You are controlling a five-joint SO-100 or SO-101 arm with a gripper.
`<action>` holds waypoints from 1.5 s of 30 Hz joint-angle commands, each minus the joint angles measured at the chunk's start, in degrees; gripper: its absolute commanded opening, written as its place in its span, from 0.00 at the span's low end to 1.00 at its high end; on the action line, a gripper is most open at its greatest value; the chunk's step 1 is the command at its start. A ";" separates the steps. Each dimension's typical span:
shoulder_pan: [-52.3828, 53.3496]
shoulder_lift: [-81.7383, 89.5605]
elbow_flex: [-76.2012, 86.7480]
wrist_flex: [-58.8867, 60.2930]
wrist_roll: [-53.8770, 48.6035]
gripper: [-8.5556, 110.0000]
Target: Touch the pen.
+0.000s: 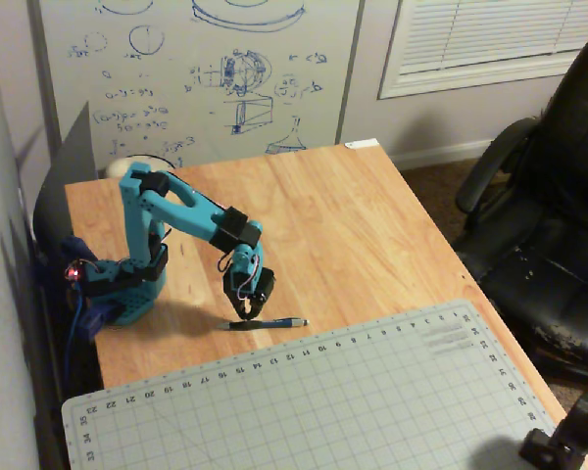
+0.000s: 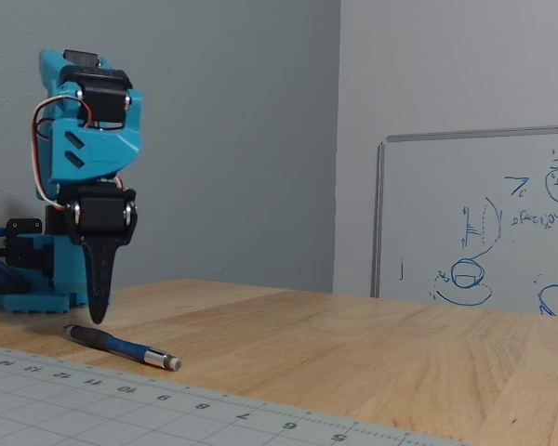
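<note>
The end effector [image 2: 97, 316] is seen edge-on, so its opening cannot be told. Its tip is placed at 12 o'clock of the pen [image 2: 121, 347]; contact cannot be confirmed.

You see a turquoise-blue arm [image 1: 181, 211] with black motor blocks, and a black claw [image 2: 97, 316]. The pen [image 2: 121, 347] reads dark at its pointed end, blue along the barrel and silver-grey at the far end. The counter [image 1: 353, 235] is light wood with visible grain. The cutting mat [image 1: 304, 411] is pale grey-green, printed with a fine grid and numbered ruler edges. The whiteboard [image 1: 196, 69] is white with blue marker sketches. The chair [image 1: 549, 225] is black. The wall [image 2: 242, 130] is plain grey.
</note>
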 commanded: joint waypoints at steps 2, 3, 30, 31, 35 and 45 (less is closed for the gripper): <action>0.26 -2.20 -5.98 -0.79 -0.44 0.08; 0.26 -3.16 -6.59 -0.79 -0.44 0.08; -0.26 -5.80 -10.55 -0.79 -0.44 0.08; -0.09 -5.71 -10.55 -0.79 -0.44 0.08; -0.18 -5.63 -10.55 -0.79 -0.53 0.08; -0.09 -5.63 -10.55 -0.79 -0.53 0.08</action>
